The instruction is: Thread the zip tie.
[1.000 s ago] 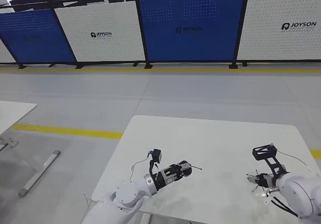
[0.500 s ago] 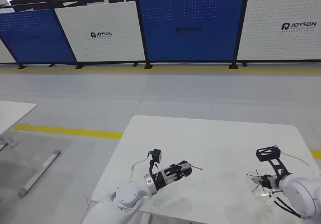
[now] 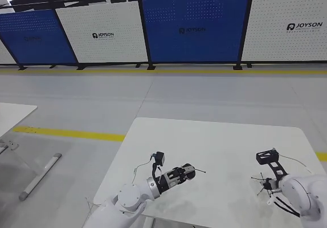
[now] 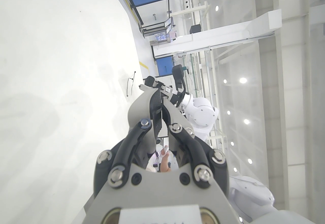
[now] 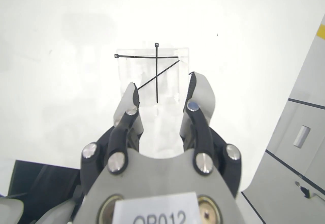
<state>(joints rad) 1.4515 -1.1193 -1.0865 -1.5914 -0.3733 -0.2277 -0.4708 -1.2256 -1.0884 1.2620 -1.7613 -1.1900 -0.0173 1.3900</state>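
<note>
While the left end effector (image 3: pixel 184 171) sits pressed together on one zip tie (image 3: pixel 200 170) — head poking out over the desk (image 3: pixel 220 139) — the right end effector (image 5: pixel 163 81) hangs spread just above three loose zip ties (image 5: pixel 157 75), crossed on a clear block (image 5: pixel 184 53) toward the desk's right side.
</note>
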